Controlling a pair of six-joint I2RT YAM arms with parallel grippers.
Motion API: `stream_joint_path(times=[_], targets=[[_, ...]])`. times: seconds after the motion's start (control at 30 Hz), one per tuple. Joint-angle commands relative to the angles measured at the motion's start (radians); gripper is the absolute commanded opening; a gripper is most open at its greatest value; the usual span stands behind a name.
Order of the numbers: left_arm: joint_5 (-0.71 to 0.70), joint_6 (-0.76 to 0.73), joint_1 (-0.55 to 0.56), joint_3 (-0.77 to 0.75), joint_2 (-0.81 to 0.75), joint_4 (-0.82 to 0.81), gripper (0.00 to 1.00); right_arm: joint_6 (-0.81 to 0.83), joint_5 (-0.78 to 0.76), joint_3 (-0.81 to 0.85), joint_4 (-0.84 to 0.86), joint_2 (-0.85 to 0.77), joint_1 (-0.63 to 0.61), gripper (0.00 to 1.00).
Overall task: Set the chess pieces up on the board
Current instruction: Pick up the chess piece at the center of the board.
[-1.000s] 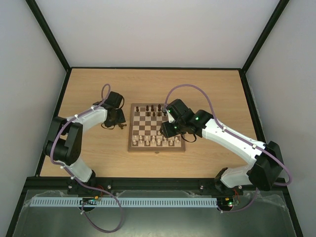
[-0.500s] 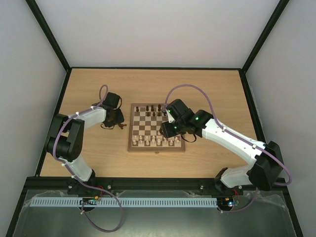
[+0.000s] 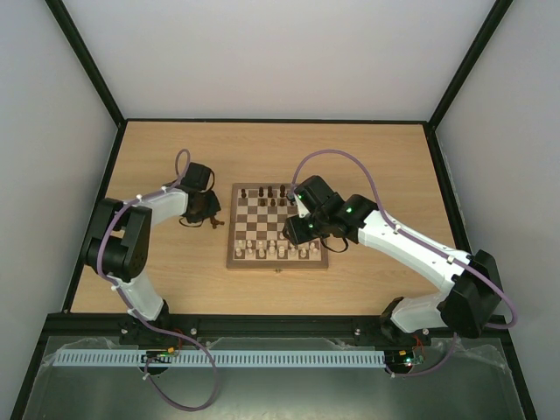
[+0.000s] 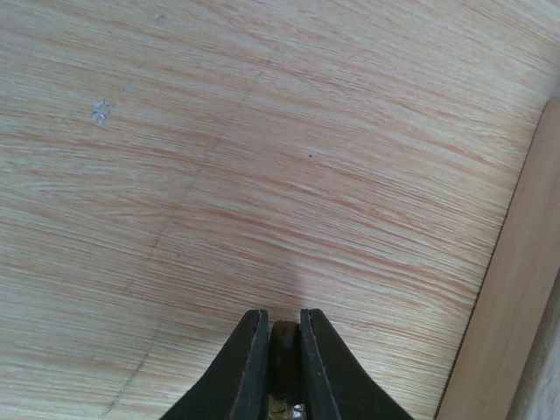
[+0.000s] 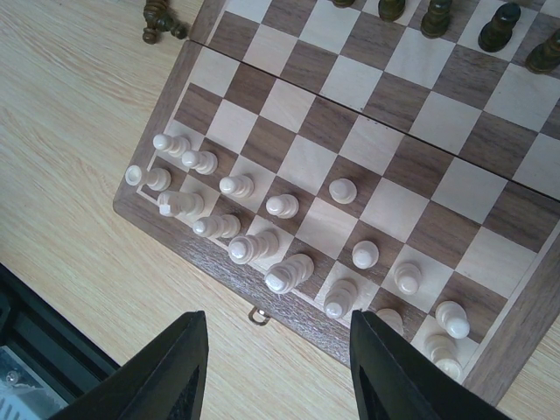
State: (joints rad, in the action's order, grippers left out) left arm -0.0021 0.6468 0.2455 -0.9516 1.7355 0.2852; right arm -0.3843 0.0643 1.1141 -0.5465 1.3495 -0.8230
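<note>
Chessman (image 4: 282,354) clamped in left tool (image 4: 281,317), orientation unclear.

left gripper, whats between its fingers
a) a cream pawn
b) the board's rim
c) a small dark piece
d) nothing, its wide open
c: in the left wrist view the left gripper is shut on a small dark piece, above the table just off the board.
</note>
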Motion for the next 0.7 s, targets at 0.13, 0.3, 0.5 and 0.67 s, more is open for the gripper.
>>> stream_joint_path(times=[0.13,0.3,0.5,0.67], targets=[[-0.008,-0.002,-0.005,0.035,-0.067,0.009,0.02,0.010,0.009,-0.013,-0.003,0.011,0.001,0.45],[-0.010,-0.001,-0.005,0.099,-0.200,0.003,0.02,0.012,0.029,-0.003,-0.004,0.042,0.002,0.45],[0.050,0.011,-0.006,0.198,-0.380,-0.038,0.02,0.006,0.110,0.026,0.015,0.070,0.002,0.45],[0.081,-0.002,-0.005,0.214,-0.490,-0.008,0.02,-0.019,0.211,0.046,0.056,0.102,0.000,0.45]])
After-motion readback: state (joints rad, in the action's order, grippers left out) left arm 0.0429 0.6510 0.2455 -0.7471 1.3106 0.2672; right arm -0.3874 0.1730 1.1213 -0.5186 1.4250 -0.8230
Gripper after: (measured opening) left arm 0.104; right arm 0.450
